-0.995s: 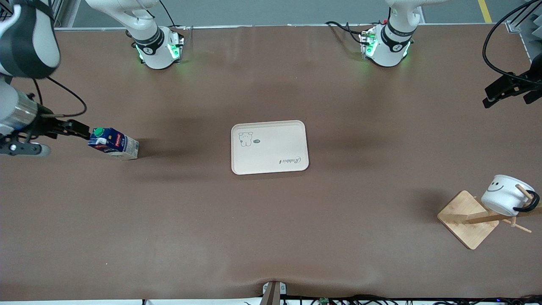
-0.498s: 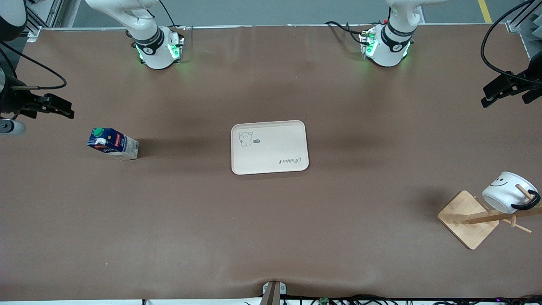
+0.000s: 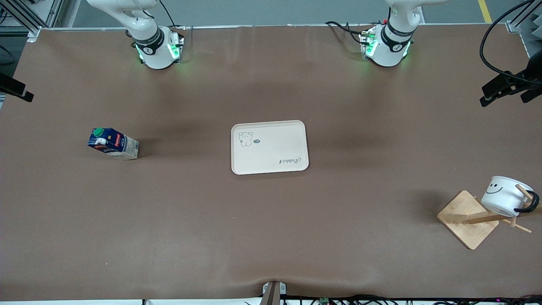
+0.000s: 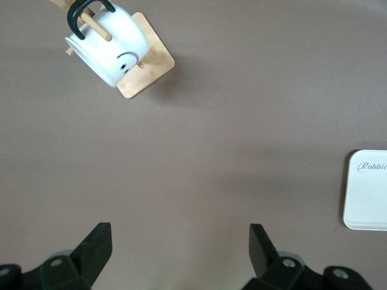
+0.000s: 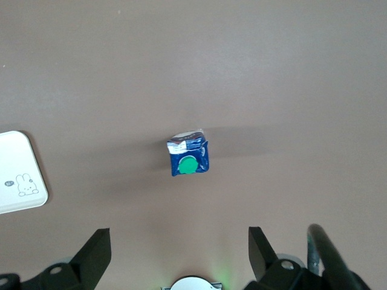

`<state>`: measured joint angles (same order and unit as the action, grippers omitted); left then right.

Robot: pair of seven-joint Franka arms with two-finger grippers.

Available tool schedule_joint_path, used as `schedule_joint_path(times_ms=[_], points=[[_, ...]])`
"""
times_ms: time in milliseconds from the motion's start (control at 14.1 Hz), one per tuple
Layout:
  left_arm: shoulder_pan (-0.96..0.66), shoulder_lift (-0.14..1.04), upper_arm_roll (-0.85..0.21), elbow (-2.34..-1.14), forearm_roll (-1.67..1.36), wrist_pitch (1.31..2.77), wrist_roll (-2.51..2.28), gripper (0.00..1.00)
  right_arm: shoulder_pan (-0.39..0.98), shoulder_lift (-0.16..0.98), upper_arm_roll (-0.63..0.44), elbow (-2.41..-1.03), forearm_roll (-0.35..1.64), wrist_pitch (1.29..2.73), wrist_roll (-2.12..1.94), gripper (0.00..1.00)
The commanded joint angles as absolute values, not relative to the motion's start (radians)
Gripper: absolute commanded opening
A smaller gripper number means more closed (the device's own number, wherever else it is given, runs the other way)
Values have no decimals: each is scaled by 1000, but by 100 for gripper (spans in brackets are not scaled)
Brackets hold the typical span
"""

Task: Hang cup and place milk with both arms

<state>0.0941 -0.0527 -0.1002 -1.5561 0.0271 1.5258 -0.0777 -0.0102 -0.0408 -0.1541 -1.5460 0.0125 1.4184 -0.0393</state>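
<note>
Toward the left arm's end of the table, the cup [image 3: 504, 195] is hanging by its black handle on a peg of the wooden rack [image 3: 469, 218], its smiley face showing. Up in the air over bare table near that rack, the left gripper [image 4: 180, 249] is hovering with its fingers spread wide and grasping nothing. Toward the right arm's end, the milk [image 3: 112, 143] is standing on the brown table [image 3: 271, 220], well apart from the cream tray [image 3: 269, 147] lying at the middle. High over the milk, the right gripper [image 5: 179, 249] is hanging with its fingers parted, released and empty. Nothing is sitting on the tray.
</note>
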Motion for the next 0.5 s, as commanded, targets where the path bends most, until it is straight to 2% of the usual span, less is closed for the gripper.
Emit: schedule_joint_path(times_ms=[0,213,427], points=[[91,-71,-100,-1568,29,1506,-89,100,20,-49,-146,-1568,-31,1427,-20,100],[92,-75,-100,-1566,29,1506,-87,100,12,-48,-150,-1556,-20,1428,-18,100],[94,-75,-100,-1572,29,1523,-89,100,-15,-49,-176,-1494,113,1413,-34,100]])
